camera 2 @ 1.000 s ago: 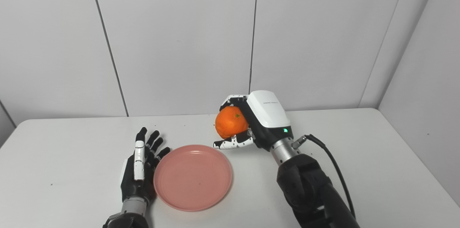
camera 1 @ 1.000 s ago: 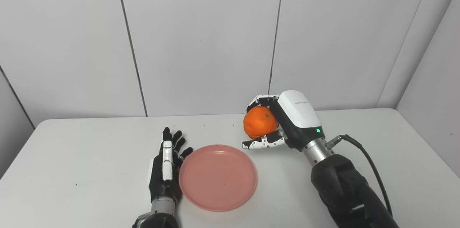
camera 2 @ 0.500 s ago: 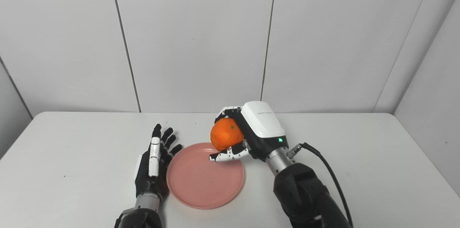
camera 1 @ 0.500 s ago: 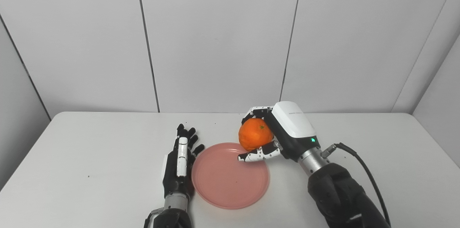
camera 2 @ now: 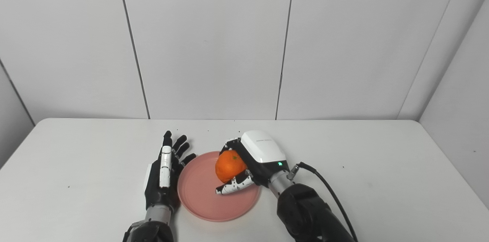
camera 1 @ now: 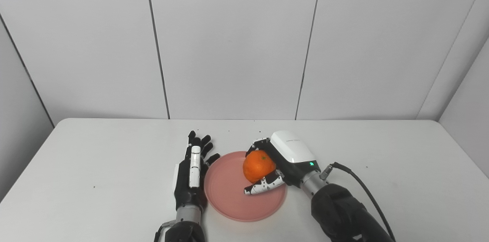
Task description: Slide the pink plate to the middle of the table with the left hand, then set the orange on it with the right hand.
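The pink plate (camera 1: 229,200) lies on the white table (camera 1: 382,173) near the middle front. My right hand (camera 1: 284,162) is shut on the orange (camera 1: 258,165) and holds it low over the plate's right half; whether the orange touches the plate cannot be told. My left hand (camera 1: 191,173) is open, fingers straight, lying edge-on against the plate's left rim. The same shows in the right eye view: the plate (camera 2: 202,200), the orange (camera 2: 228,165), the right hand (camera 2: 258,158), the left hand (camera 2: 164,175).
Grey wall panels (camera 1: 229,43) stand behind the table's far edge. A black cable (camera 1: 366,192) runs from my right wrist along the forearm. Bare table surface lies to the left and right of the hands.
My right hand has carried the orange left and down, from beside the plate to low over its right half. The camera shifted in the first half second. My left hand has stayed by the rim.
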